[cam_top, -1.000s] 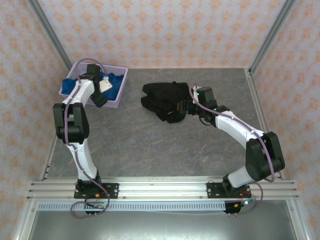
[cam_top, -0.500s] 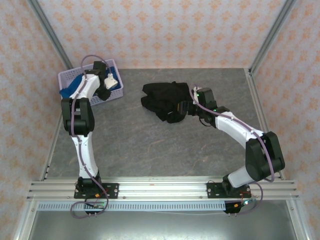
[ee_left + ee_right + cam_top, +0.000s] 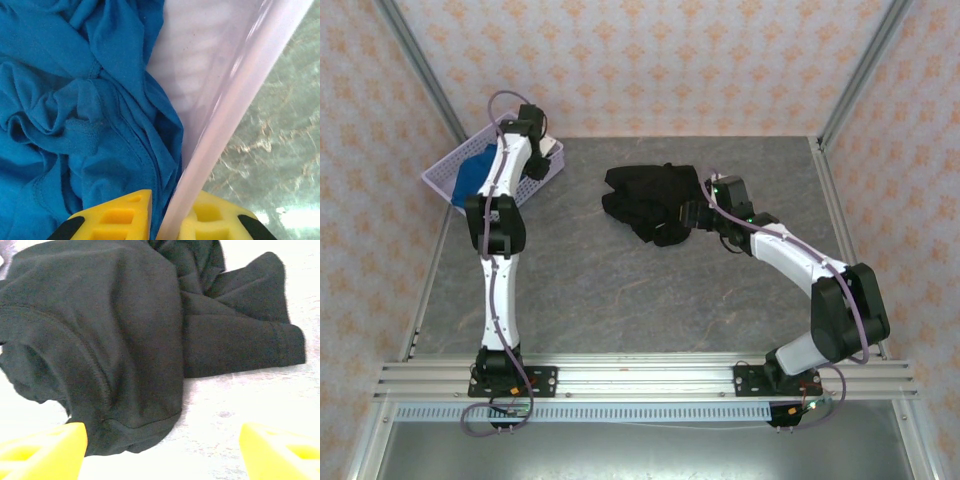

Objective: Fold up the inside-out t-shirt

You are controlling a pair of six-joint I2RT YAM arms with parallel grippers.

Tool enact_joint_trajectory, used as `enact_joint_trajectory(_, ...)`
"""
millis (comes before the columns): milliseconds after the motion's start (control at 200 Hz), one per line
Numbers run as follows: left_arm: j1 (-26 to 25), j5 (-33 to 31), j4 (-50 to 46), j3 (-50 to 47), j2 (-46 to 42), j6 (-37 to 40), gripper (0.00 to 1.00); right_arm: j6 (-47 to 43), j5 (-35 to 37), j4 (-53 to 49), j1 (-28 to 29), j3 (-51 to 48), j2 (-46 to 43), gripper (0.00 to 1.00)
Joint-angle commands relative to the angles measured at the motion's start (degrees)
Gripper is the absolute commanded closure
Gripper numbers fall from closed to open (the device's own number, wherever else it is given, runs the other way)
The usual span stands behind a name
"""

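The left gripper (image 3: 540, 158) is hauling the lilac basket (image 3: 442, 176) away toward the far-left corner. A second ago it was sitting slightly askew on the tabletop (image 3: 620, 290); now it is skewing round against the wall, with the blue cloth (image 3: 75, 110) riding inside. Its jaws are clamping the basket's rim, one finger inside by the cloth and one outside.

The right gripper (image 3: 162, 450) is waiting where it was, jaws spread wide and holding nothing, low at the near-right edge of the inside-out t-shirt (image 3: 648, 200). The shirt is lying bunched in a black heap at the far middle of the tabletop. To my eye, room is being cleared for spreading it, and folding proper is not yet starting.
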Motion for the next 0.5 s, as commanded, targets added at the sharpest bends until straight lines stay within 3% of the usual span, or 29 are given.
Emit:
enact_joint_trajectory(0,4.5,-11.17,4.45,8.38,1.78,-10.59,0.84,2.74,5.38,-0.8,0.2,1.23,0.41,0.2)
enact_joint_trajectory(155,4.02,-3.35,8.63,8.03,-0.11,-19.04,0.89,2.64,6.28,-1.26,2.77,3.4,3.57,0.22)
enact_joint_trajectory(245,2.36,-1.15,8.21,7.25,-0.68,-20.14,0.9,3.15,6.12,-0.32,3.47,3.36,4.21,0.22)
enact_joint_trajectory(365,0.4,-2.81,8.65,4.67,-1.77,-20.31,0.9,3.17,5.63,0.07,3.45,3.12,4.37,0.22)
enact_joint_trajectory(490,1.49,-6.2,11.14,4.54,-1.69,-20.21,0.91,2.85,4.53,-0.94,3.51,3.54,4.61,0.22)
